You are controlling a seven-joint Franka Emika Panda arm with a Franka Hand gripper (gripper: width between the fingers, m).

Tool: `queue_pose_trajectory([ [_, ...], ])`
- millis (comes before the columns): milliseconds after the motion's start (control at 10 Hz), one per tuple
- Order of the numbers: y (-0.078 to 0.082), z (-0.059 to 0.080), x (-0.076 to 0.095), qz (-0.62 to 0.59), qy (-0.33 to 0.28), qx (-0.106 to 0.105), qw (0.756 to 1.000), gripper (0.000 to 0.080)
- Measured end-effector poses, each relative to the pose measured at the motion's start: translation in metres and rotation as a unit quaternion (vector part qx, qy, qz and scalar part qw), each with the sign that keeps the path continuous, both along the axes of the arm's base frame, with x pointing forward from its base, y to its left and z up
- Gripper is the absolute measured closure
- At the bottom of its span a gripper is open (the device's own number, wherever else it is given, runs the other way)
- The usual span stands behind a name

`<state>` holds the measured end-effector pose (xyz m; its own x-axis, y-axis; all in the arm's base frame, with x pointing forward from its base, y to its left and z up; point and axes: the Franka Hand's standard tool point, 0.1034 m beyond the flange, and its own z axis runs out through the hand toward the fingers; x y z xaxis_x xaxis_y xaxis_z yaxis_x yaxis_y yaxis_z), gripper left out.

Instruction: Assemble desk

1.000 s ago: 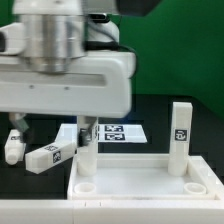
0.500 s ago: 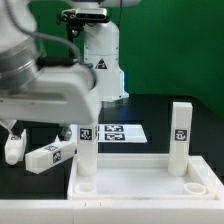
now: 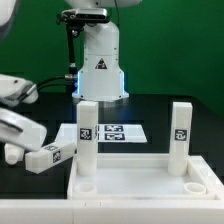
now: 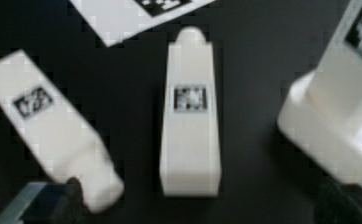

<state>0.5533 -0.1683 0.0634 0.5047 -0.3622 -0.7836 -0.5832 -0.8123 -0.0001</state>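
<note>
Exterior view: the white desk top (image 3: 130, 168) lies in the foreground. One leg (image 3: 87, 135) at the exterior view's left and a second leg (image 3: 180, 132) at its right stand upright in the top's far corner sockets. A loose leg (image 3: 50, 156) lies flat off the top's end at the exterior view's left. The marker board (image 3: 115, 132) lies behind the top.

Wrist view: the jaws stand wide apart, holding nothing, over a tagged leg (image 4: 192, 110) lying flat. A neighbouring leg (image 4: 45, 125) lies beside it, not touching.
</note>
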Motion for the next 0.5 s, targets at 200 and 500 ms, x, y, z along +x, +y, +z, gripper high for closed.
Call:
queue_pose_trajectory([
  [200,0.008,-0.008,-0.01,-0.024,-0.003,-0.005,1.0,0.0151],
  [500,0.022,-0.023,-0.021,-0.035,0.012,-0.003,0.999,0.0151],
])
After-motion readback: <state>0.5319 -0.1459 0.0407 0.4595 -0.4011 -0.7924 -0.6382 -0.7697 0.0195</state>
